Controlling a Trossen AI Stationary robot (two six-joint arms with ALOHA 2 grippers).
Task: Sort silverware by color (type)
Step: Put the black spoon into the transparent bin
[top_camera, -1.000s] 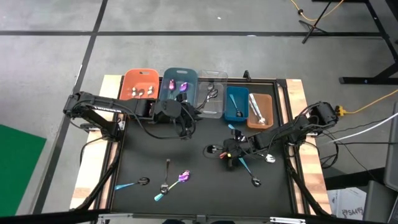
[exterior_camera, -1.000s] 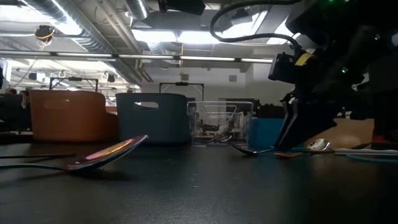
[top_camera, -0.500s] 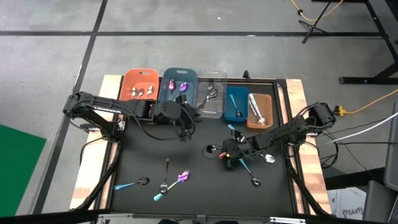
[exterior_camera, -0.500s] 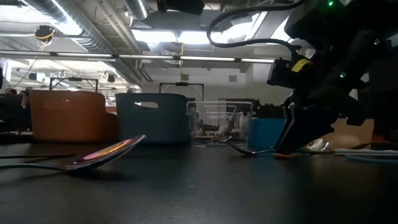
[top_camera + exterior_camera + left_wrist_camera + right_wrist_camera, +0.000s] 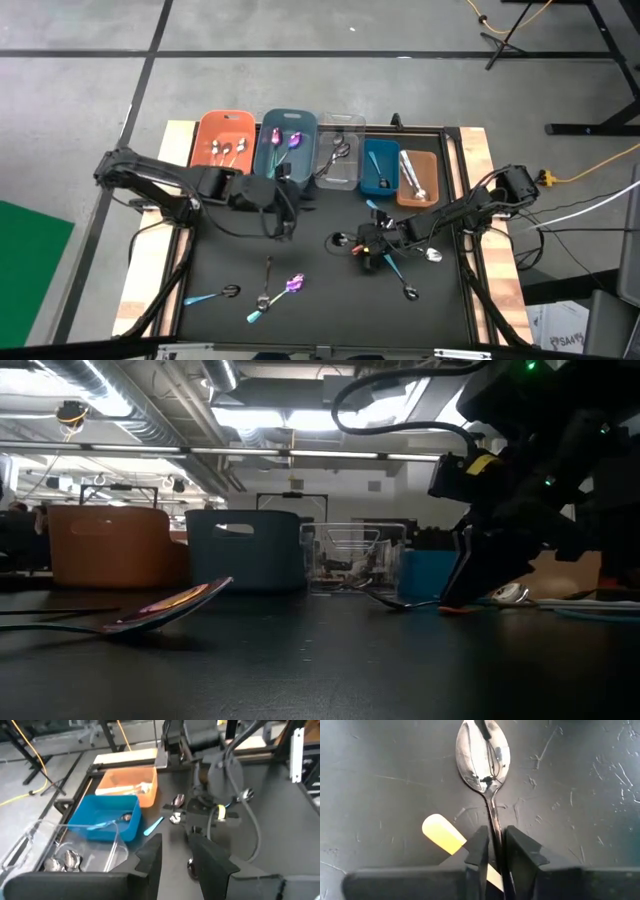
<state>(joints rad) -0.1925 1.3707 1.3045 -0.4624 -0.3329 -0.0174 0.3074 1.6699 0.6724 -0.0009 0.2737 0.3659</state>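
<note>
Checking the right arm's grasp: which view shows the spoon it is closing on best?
The right wrist view: the silver spoon fills it, handle between the right gripper's closing fingers. The high view shows only its bowl beside the gripper; the low view, a dim sliver.

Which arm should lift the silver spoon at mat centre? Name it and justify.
Right. The right gripper is already closing around the silver spoon handle on the mat; the left gripper hovers open near the bins, away from it.

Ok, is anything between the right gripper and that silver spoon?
Nothing visible: the right gripper has its fingers closing on either side of the silver spoon handle. A yellow handle lies crossed under it at the fingers and might get pinched too. The left gripper hangs open, farther off.
</note>
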